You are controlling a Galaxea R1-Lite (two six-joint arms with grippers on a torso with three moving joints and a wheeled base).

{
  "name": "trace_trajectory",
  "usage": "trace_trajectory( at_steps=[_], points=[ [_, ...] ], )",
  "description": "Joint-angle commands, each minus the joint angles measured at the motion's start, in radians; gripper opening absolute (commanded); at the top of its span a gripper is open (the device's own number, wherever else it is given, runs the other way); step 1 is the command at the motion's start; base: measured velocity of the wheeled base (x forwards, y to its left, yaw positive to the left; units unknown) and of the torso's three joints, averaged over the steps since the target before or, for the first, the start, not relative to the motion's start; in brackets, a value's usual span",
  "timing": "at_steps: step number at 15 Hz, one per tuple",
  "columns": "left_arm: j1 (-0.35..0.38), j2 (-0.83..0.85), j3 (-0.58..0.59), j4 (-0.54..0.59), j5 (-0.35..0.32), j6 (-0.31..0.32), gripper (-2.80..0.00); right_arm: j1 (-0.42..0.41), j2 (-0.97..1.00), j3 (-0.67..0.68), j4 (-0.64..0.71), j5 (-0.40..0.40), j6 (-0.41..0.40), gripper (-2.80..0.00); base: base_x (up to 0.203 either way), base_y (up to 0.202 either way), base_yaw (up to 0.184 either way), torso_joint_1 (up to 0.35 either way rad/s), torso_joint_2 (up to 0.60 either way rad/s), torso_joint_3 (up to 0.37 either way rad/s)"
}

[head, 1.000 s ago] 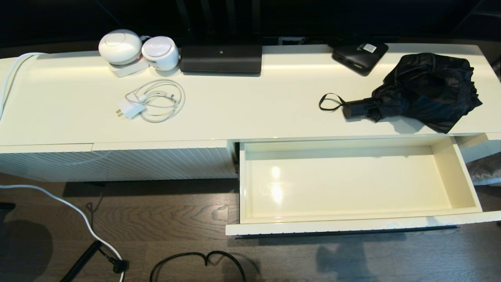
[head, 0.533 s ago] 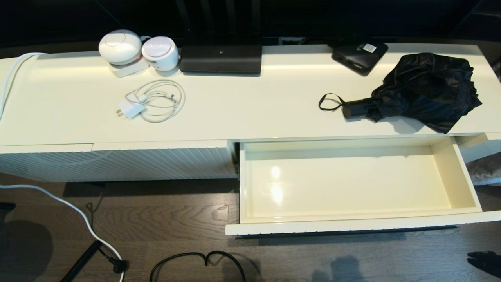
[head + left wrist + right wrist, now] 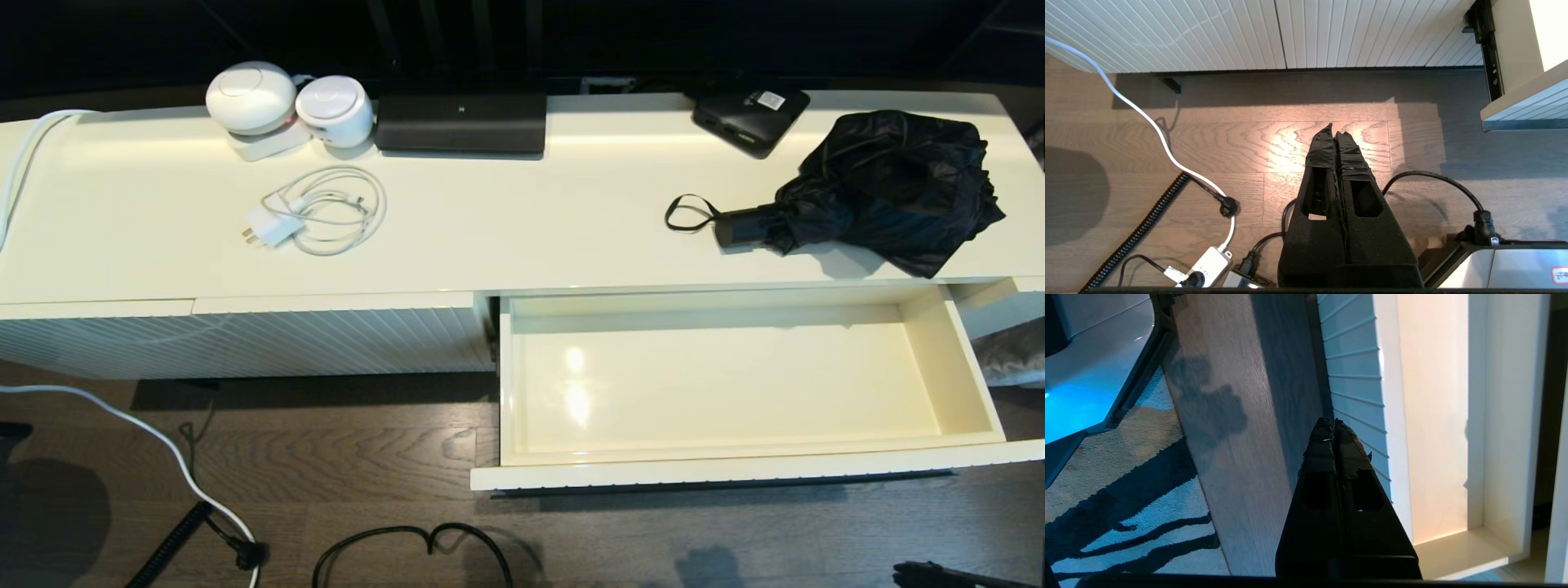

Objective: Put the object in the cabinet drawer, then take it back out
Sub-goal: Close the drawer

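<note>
The black folding umbrella (image 3: pixel 890 184) lies on the cabinet top at the right, its short handle (image 3: pixel 739 229) and wrist loop pointing left. Below it the cream drawer (image 3: pixel 951 367) stands pulled out, its glossy inside bare. My right gripper (image 3: pixel 902 573) shows only as a dark tip at the bottom right, low over the floor in front of the drawer. In the right wrist view this gripper (image 3: pixel 1331 422) is shut and holds nothing, beside the drawer's ribbed front (image 3: pixel 1355 375). The left gripper (image 3: pixel 1334 128) is shut and holds nothing, parked over the wooden floor, left of the drawer's corner (image 3: pixel 1515 106).
A flat black box with a white sticker (image 3: pixel 751 114), a black bar (image 3: pixel 461 122), two white round devices (image 3: pixel 249 96) and a white charger with cable (image 3: pixel 314 214) sit on the cabinet top. Cables (image 3: pixel 408 543) lie on the floor. A patterned rug (image 3: pixel 1126 506) lies at the lower left of the right wrist view.
The right gripper came into view at the bottom right half a second ago and has since moved left and lower in the head view. The umbrella and drawer have not moved.
</note>
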Motion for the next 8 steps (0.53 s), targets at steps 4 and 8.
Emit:
trace_trajectory(
  at_steps=[4, 8],
  points=[
    [0.000, -0.003, -0.001, 0.000, 0.000, 0.000, -2.80, 0.033, 0.077, 0.028, -0.034, -0.001, -0.003, -2.80, 0.000, 0.000, 0.000, 0.000, 0.00, 0.000],
    [0.000, -0.003, -0.001, 0.000, 0.000, -0.001, -2.80, 0.031, 0.150, 0.038, -0.037, -0.001, -0.005, -2.80, 0.000, 0.000, 0.000, 0.000, 0.00, 0.000]
  ],
)
